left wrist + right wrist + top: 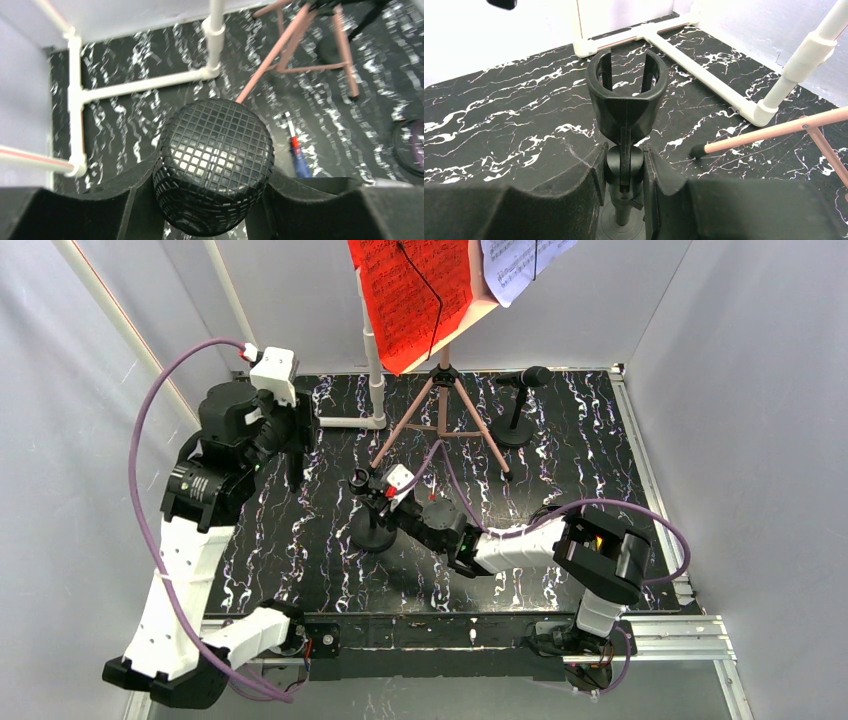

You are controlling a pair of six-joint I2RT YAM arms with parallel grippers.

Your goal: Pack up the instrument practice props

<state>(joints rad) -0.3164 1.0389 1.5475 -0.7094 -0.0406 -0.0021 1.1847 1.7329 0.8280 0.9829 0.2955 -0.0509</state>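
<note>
My left gripper (296, 452) is shut on a black microphone; its mesh head (215, 150) fills the space between the jaws (212, 192), lifted above the mat. My right gripper (376, 504) is shut on the joint of a black microphone stand (624, 167), just under its empty clip (626, 95); the stand's round base (372, 536) rests on the mat. A second microphone (533, 376) sits on its stand with a round base (515, 433) at the back right. The pink rack's tripod (440, 410) stands at the back, holding a red sheet (410, 295) and a white sheet (520, 265).
A white pipe frame (372, 380) stands at the back left, beside the tripod's left leg; it also shows in the left wrist view (145, 85) and the right wrist view (704, 55). A blue and red pen-like thing (298, 157) lies on the black marbled mat (590, 470). White walls enclose three sides.
</note>
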